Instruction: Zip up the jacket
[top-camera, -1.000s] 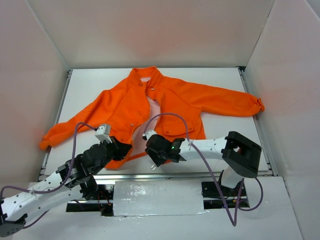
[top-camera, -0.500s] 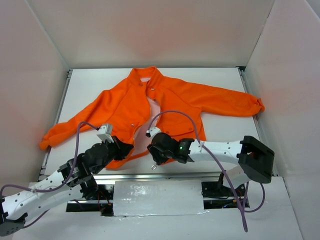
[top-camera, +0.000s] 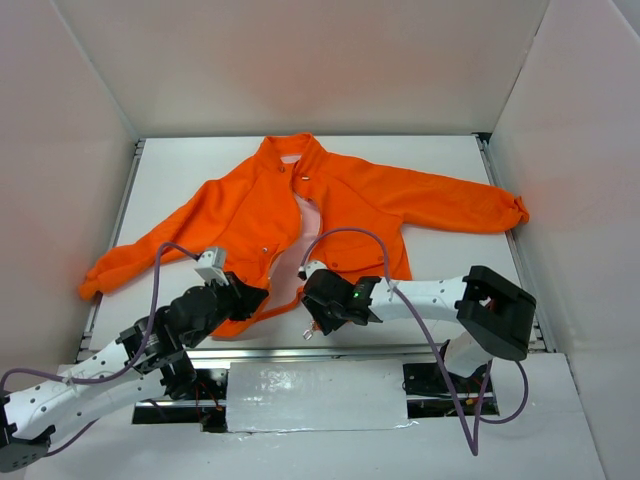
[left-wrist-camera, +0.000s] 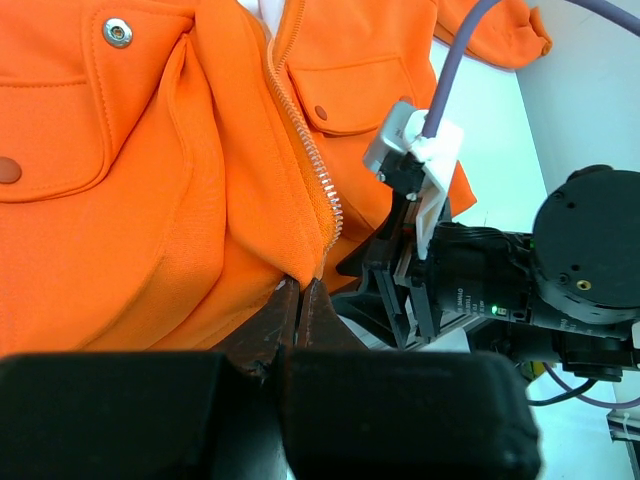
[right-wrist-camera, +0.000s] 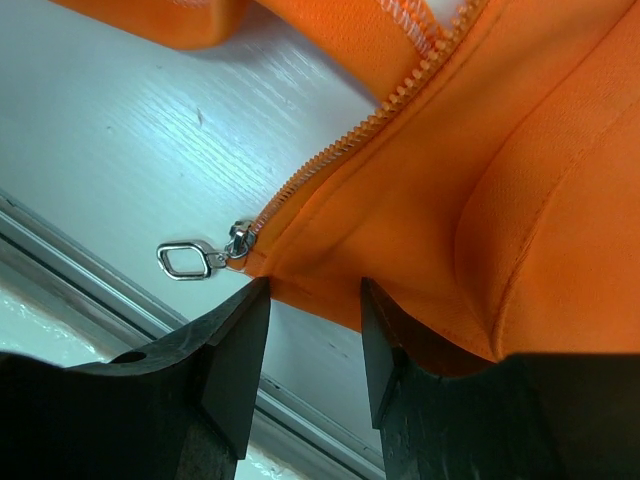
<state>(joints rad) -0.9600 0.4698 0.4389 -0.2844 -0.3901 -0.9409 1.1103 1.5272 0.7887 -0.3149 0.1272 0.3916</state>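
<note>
Pinching the hem (right-wrist-camera: 440, 345) looks to be the job of the left gripper (left-wrist-camera: 300, 305): its fingers are clamped together on the jacket (top-camera: 300, 215) at the bottom edge, near the zipper pull (right-wrist-camera: 185, 260), probably to anchor the cloth so the slider can run without dragging it along. The jacket lies spread front-up on the table (top-camera: 440, 160), its collar far from the pull and its front parted in a narrow gap above it. The pull, a small metal ring, rests on bare table at the foot of the teeth (left-wrist-camera: 310, 170). Just beside the pull sits the right gripper (right-wrist-camera: 313, 310), fingers parted and straddling the hem without squeezing; I judge it is lining up to take the ring.
</note>
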